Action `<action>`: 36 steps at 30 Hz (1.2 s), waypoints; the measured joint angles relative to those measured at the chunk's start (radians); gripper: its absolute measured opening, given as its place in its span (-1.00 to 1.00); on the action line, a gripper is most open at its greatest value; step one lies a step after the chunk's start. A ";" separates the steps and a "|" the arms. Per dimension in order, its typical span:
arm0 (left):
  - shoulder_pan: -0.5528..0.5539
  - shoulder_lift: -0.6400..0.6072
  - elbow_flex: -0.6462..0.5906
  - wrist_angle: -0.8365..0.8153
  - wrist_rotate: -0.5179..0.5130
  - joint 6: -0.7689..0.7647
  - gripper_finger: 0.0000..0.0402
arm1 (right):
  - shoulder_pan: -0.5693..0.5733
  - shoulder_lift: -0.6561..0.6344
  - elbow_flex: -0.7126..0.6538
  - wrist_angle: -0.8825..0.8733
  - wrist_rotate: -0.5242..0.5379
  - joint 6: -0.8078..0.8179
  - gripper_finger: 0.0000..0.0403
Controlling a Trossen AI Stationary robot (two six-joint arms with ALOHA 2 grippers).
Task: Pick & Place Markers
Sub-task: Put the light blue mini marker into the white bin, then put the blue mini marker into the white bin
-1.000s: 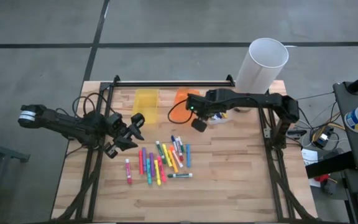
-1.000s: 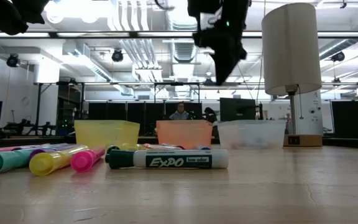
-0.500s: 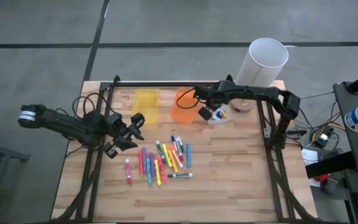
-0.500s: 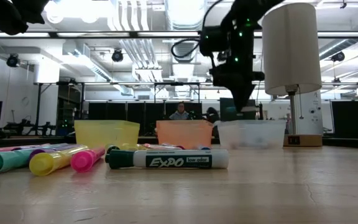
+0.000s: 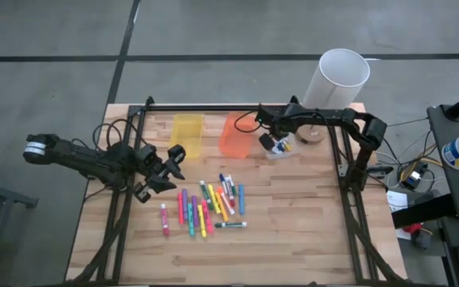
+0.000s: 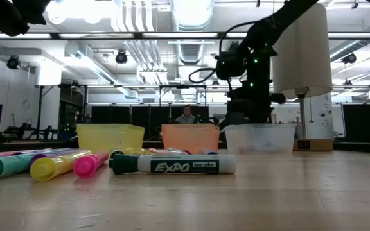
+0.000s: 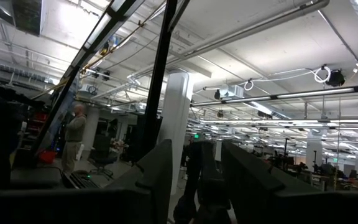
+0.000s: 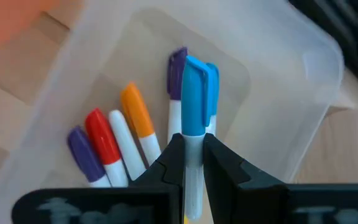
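While the right gripper is clamped on a blue-capped marker over the clear bin near the table's far edge, this marker seems light, stiff and smooth; a mid-barrel grip suits it.

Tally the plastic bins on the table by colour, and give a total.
Yellow bin: 1
Orange bin: 1
Clear bin: 1
Total: 3
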 joint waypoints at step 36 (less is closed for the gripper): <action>0.000 0.000 0.000 0.000 0.000 0.000 -0.34 | 0.085 -0.001 0.038 0.067 0.050 -0.181 -0.30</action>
